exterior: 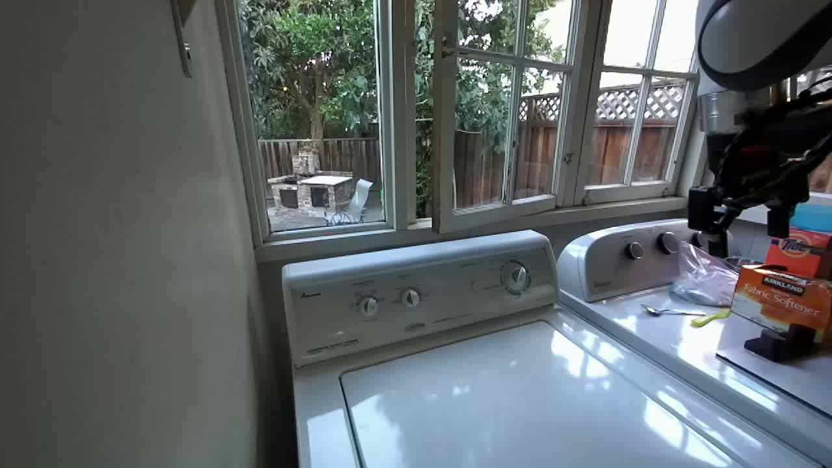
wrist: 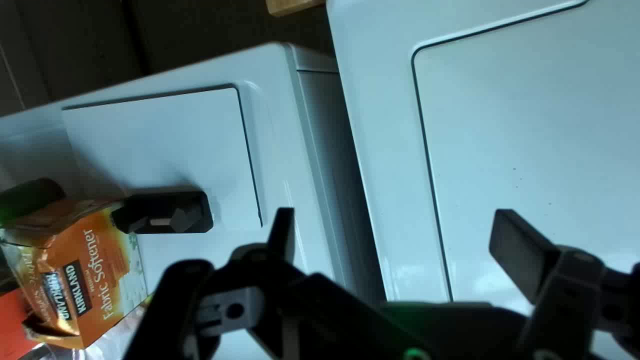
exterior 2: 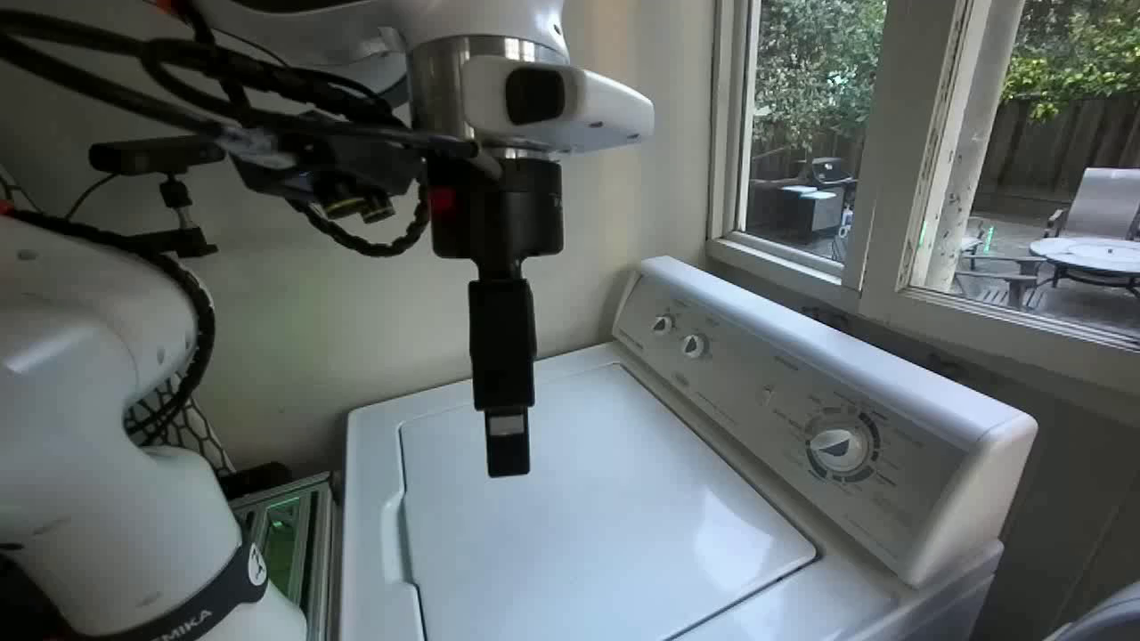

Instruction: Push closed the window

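The window [exterior: 512, 123] is a white-framed hinged sash, divided by thin bars, in an exterior view. It stands ajar: its left edge sticks out into the room, with a gap of foliage beside the post. Its right edge meets the neighbouring closed sash. In an exterior view, white frame parts [exterior 2: 944, 178] show at the right; I cannot tell whether the sash is among them. The wrist view does not show it. My gripper [exterior: 747, 231] is open and empty, right of the window and apart from it. It also shows side-on [exterior 2: 508, 441] and in the wrist view [wrist: 392, 222].
The white washer [exterior: 468, 403] with its raised control panel [exterior: 422, 292] stands below the window. A dryer [exterior: 617, 260] beside it carries a softener box [exterior: 780, 299], a plastic bag [exterior: 702, 276] and a spoon [exterior: 673, 311]. A fixed pane [exterior: 318, 117] adjoins the wall.
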### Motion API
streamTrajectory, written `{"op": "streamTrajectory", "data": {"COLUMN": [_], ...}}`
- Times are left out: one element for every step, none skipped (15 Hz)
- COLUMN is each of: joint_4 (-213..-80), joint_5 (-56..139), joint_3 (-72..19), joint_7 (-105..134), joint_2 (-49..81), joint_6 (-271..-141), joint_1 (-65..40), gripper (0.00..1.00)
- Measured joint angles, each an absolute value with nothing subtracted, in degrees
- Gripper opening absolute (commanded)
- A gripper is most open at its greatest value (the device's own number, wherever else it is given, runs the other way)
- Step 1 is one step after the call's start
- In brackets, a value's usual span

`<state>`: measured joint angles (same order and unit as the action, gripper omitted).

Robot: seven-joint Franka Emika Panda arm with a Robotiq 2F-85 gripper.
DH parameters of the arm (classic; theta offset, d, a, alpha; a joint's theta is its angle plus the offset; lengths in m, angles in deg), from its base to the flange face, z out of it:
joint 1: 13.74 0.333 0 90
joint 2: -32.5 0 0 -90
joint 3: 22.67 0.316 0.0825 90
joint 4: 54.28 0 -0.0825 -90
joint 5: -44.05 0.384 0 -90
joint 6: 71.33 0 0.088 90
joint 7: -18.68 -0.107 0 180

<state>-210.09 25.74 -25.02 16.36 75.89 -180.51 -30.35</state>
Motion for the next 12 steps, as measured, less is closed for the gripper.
{"op": "streamTrajectory", "data": {"joint_4": [-210.09,-210.09,-210.09,-210.09,-210.09,-210.09,-210.09,-210.09,-210.09,-210.09,-210.06,-210.03], "joint_5": [25.74,25.74,25.74,25.74,25.74,25.74,25.74,25.74,25.74,25.74,25.81,26.14], "joint_3": [-25.02,-25.02,-25.02,-25.02,-25.02,-25.02,-25.02,-25.02,-25.02,-25.10,-25.53,-26.33], "joint_7": [16.36,16.36,16.36,16.36,16.36,16.36,16.36,16.36,16.36,16.36,16.72,17.11], "joint_2": [75.89,75.89,75.89,75.89,75.89,75.89,75.89,75.89,75.89,75.89,75.89,75.89], "joint_6": [-180.51,-180.51,-180.51,-180.51,-180.51,-180.51,-180.51,-180.51,-180.51,-180.51,-180.62,-181.95], "joint_1": [-30.35,-30.35,-30.35,-30.35,-30.35,-30.35,-30.35,-30.35,-30.35,-30.27,-29.81,-28.92], "gripper": [1.00,1.00,1.00,1.00,1.00,1.00,1.00,1.00,1.00,1.00,1.00,1.00]}}
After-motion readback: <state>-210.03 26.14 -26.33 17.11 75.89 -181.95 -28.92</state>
